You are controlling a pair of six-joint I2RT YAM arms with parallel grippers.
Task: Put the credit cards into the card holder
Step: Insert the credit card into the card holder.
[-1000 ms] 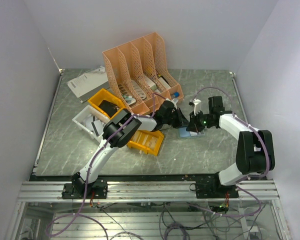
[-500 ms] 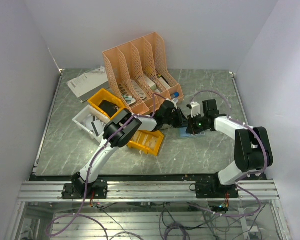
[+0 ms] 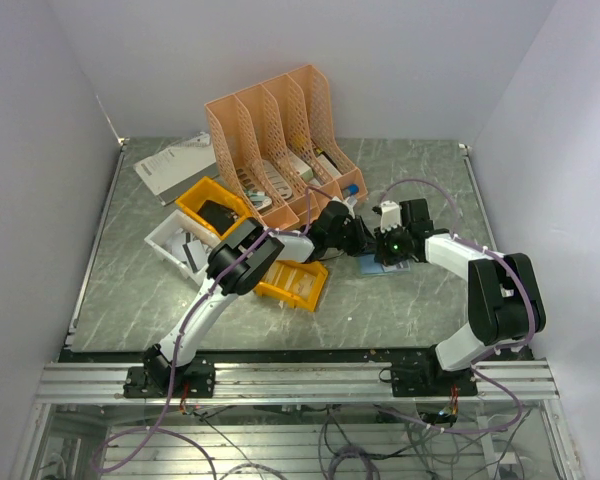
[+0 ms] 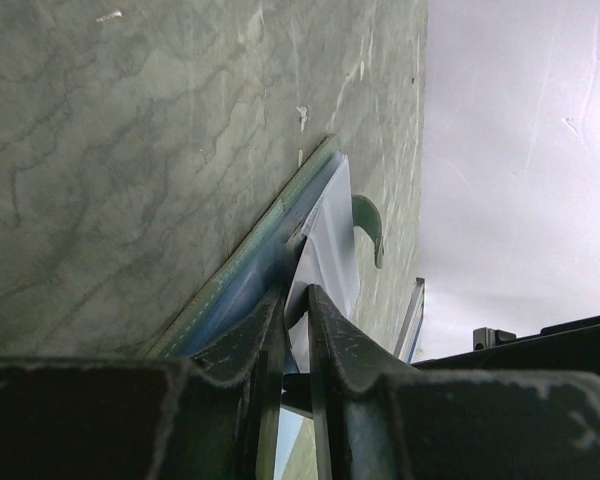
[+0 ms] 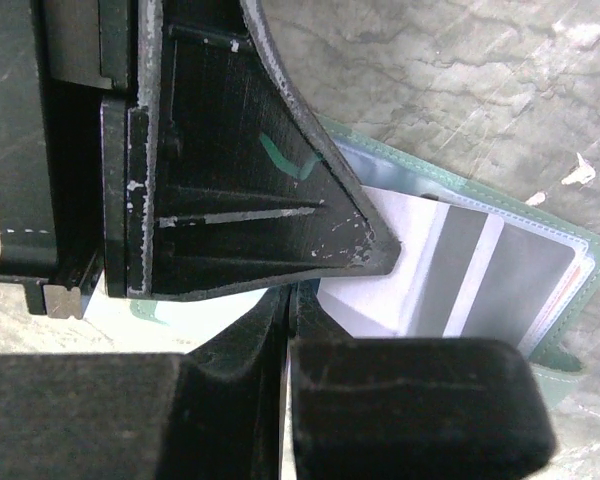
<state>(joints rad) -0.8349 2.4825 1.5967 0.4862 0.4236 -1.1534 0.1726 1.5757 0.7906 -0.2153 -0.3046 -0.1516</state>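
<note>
The card holder lies open on the table right of centre, its light blue inside up and its grey-green rim showing. A pale white-grey credit card with grey stripes sits in its clear sleeve. In the left wrist view the same card rests on the holder's blue inside. Its near end reaches my left gripper, whose jaws stand a narrow gap apart. My right gripper is shut and empty, its tips down on the holder just beside the left gripper's finger.
A peach file organiser stands at the back. Left of the arms are two yellow-orange bins and a white tray. Papers lie at the back left. The right wall is close.
My right gripper has slid left over the holder, close up to the left gripper. The left gripper has stayed in place and its jaws have eased apart a little.
</note>
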